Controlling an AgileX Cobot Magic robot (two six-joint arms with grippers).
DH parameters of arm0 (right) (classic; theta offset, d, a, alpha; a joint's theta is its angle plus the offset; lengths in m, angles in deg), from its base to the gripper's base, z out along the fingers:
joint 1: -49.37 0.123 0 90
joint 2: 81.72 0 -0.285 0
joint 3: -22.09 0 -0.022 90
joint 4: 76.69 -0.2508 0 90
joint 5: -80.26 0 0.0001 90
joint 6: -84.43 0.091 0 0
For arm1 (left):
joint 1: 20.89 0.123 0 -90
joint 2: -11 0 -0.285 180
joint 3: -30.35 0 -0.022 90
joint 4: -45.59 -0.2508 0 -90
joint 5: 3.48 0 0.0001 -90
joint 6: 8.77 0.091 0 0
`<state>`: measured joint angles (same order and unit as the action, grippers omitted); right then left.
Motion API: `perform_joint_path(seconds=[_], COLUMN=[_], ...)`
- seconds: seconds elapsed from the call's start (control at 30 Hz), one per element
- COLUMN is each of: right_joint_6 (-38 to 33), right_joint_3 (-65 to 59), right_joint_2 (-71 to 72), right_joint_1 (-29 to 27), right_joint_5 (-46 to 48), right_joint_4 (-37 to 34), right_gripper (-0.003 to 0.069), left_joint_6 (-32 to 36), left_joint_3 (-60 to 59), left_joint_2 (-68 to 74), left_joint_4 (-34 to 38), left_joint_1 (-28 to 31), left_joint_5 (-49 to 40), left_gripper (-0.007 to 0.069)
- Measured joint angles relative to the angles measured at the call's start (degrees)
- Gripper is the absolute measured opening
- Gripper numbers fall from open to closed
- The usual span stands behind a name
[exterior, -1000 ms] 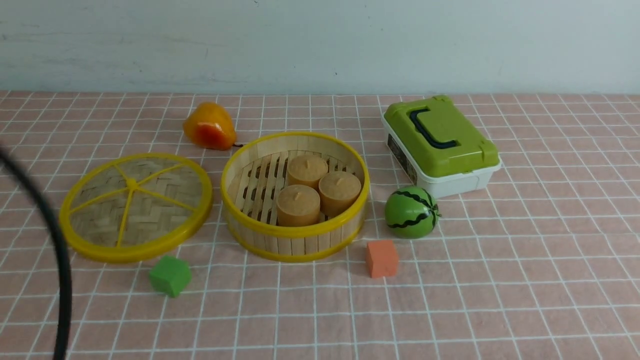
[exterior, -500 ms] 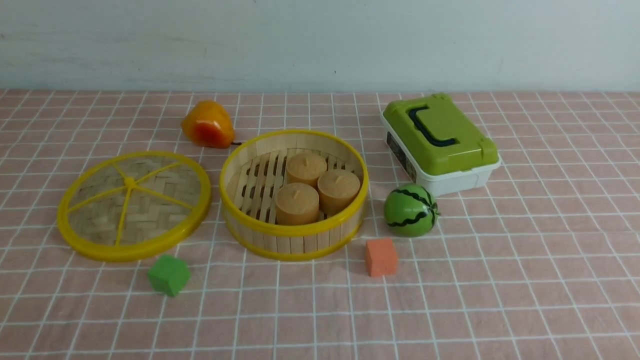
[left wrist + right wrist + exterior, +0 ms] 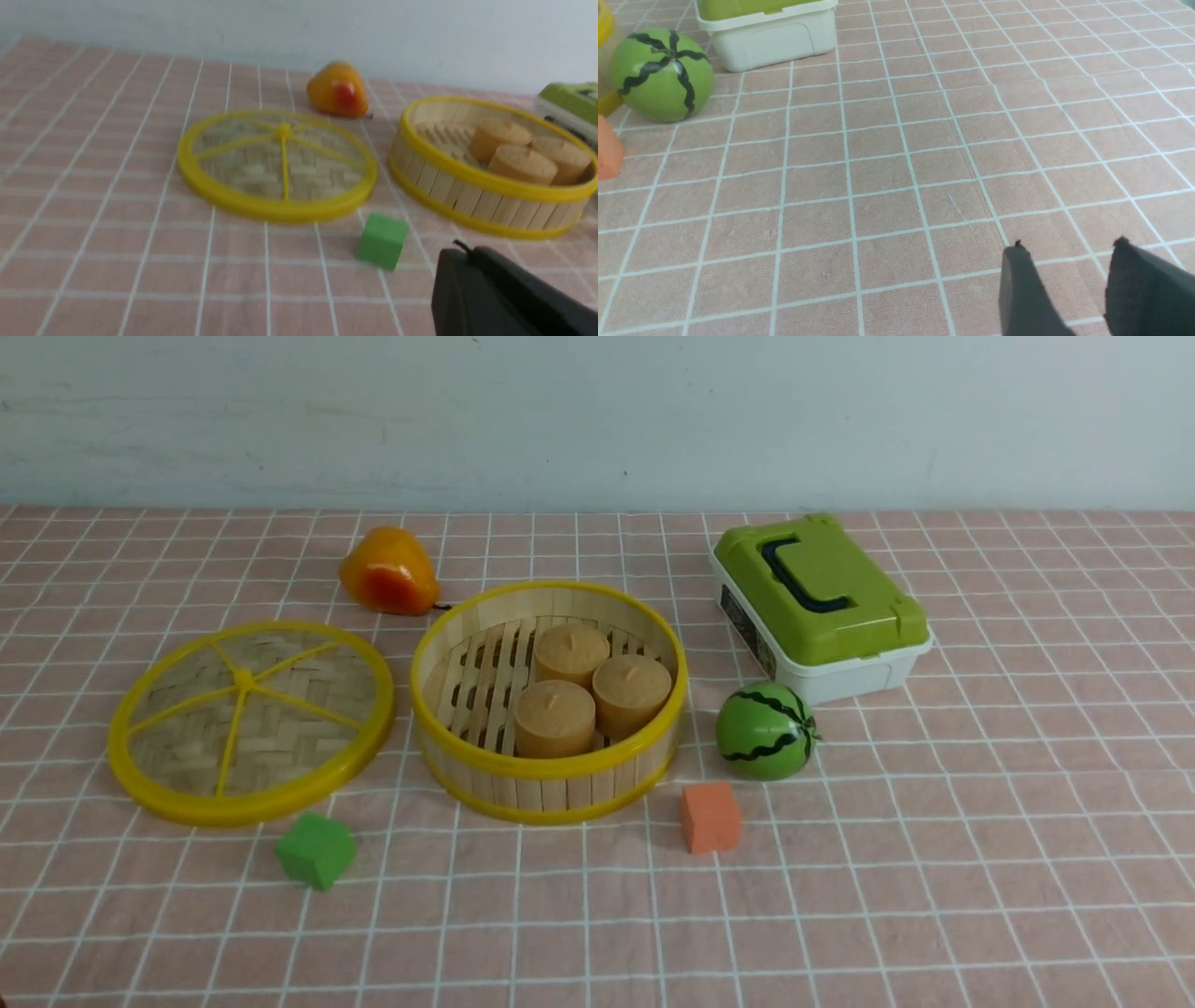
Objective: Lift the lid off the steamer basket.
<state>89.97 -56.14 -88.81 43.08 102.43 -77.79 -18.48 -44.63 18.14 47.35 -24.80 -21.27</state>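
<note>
Risk: our shut left end effector (image 3: 460, 263) could knock the green cube (image 3: 382, 240) ahead into the yellow-rimmed bamboo lid (image 3: 280, 172).

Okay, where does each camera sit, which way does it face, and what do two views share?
Front view: between the arms, facing forward toward the wall; shows lid, steamer basket, box; no robot part.
Left wrist view: on the left arm, facing lid and basket; shut left gripper shows.
Right wrist view: on the right arm, facing cloth near the watermelon; open right gripper.
Shared: front and left wrist both show the lid beside the basket.
</note>
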Motion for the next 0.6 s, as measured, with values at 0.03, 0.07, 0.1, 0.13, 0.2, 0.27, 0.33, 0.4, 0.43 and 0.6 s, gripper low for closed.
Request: perform_joint_path(seconds=[0.03,0.07,0.1,0.13,0.2,0.27,0.33,0.4,0.43,0.6], right_joint_6=[0.0,0.0,0.0,0.0,0.0,0.0,0.0,0.0,0.0,0.0], right_joint_3=[0.0,0.0,0.0,0.0,0.0,0.0,0.0,0.0,0.0,0.0], right_joint_2=[0.0,0.0,0.0,0.0,0.0,0.0,0.0,0.0,0.0,0.0], right_joint_1=[0.0,0.0,0.0,0.0,0.0,0.0,0.0,0.0,0.0,0.0], right_joint_5=[0.0,0.0,0.0,0.0,0.0,0.0,0.0,0.0,0.0,0.0], right_joint_4=[0.0,0.0,0.0,0.0,0.0,0.0,0.0,0.0,0.0,0.0], right_gripper=[0.0241,0.0241,0.0241,0.0241,0.0241,0.0241,0.0241,0.0241,0.0241,0.0241], left_joint_6=[-0.64,-1.07,-1.34,-1.51,-0.95,-0.23,0.11,0.39,0.39,0.51], left_joint_3=[-1.73,-2.72,-3.51,-3.63,-3.7,-3.9,-3.9,-3.9,-3.9,-3.9], left_joint_2=[0.0,0.0,0.0,0.0,0.0,0.0,0.0,0.0,0.0,0.0], left_joint_4=[-0.11,-0.04,0.2,0.62,0.77,0.83,1.08,1.91,1.95,2.19], left_joint_1=[-0.22,-0.56,-1.11,-1.75,-2.27,-2.27,-2.27,-2.27,-2.27,-2.27], left_joint_5=[-0.09,-0.59,-1.57,-2.91,-4.74,-5.35,-5.34,-5.34,-5.34,-5.34], left_gripper=[-0.0013,-0.0013,-0.0013,-0.0013,-0.0013,-0.0013,-0.0013,-0.0013,-0.0013,-0.0013])
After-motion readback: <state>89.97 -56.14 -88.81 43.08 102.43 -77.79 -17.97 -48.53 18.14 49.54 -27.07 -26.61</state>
